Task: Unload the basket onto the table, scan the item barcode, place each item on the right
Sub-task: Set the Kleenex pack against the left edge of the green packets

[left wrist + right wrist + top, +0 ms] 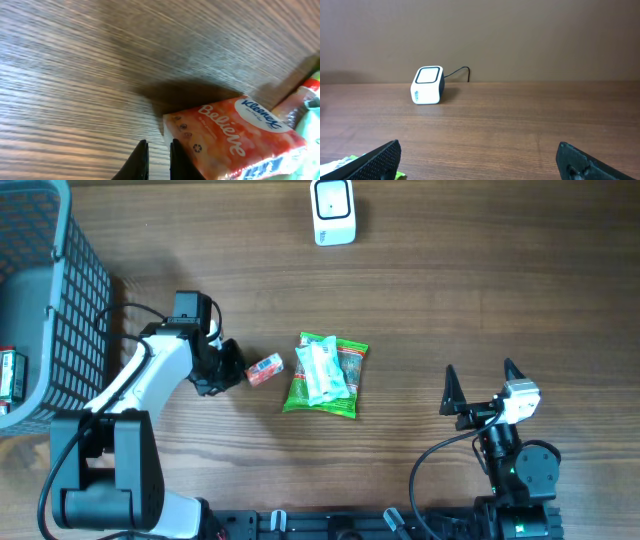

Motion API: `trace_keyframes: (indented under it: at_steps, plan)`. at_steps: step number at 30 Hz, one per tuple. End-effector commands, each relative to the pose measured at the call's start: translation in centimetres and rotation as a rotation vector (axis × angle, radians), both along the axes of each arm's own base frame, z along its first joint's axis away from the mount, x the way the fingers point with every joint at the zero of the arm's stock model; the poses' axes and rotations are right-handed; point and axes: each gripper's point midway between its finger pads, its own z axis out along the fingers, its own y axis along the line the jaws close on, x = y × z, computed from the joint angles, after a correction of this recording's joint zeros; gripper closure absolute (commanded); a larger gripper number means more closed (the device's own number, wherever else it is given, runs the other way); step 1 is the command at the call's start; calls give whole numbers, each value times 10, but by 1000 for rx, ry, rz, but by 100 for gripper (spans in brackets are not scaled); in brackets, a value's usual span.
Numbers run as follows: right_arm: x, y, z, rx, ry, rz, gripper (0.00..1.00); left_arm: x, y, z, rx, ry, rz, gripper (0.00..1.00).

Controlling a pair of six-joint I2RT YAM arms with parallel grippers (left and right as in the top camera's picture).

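**Tissue pack lies loose beside your closed left hand**

Your left hand (157, 161) is drawn nearly shut, with only a slit between the fingertips and nothing in it. The Kleenex pocket tissue pack (264, 368) lies flat on the worktop (480, 270) just beside those fingertips, toward the middle. It is not gripped.

Expect the pack to be light and soft. It is a slick film wrapper over folded tissue, so it will squash under pressure and could slide away if you nudge it. You will probably do best to spread the fingers and take it across its narrow width at the near end. Grip only enough to hold it, and keep the printed faces free for the scan. The barcode side cannot be made out from here.

A green snack packet (325, 375) lies just beyond the pack, near enough to be bumped. The barcode scanner (333, 212) stands well apart at the far edge, with bare wood between. The wire basket (60, 290) sits behind your left arm. Your right hand (480, 367) waits wide open and empty, well clear.
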Motion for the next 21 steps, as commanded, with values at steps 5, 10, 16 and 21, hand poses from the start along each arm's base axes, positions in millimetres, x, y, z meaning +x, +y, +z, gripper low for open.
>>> trace_keyframes:
  at_steps: [5, 10, 16, 21]
  plan:
    - [0, -2, 0, -9, -1, -12, 0, 1, -19, 3, -123, -1, -5, 88]
    - [0, -2, 0, -9, -1, -12, 0, 1, -23, 5, -143, -2, -11, 88]
    - [0, -2, 0, -9, -1, -12, 1, -2, -31, 5, -150, 4, -36, 85]
    - [0, -2, 0, -9, -1, -12, 1, -5, -31, 6, -150, 11, -35, 82]
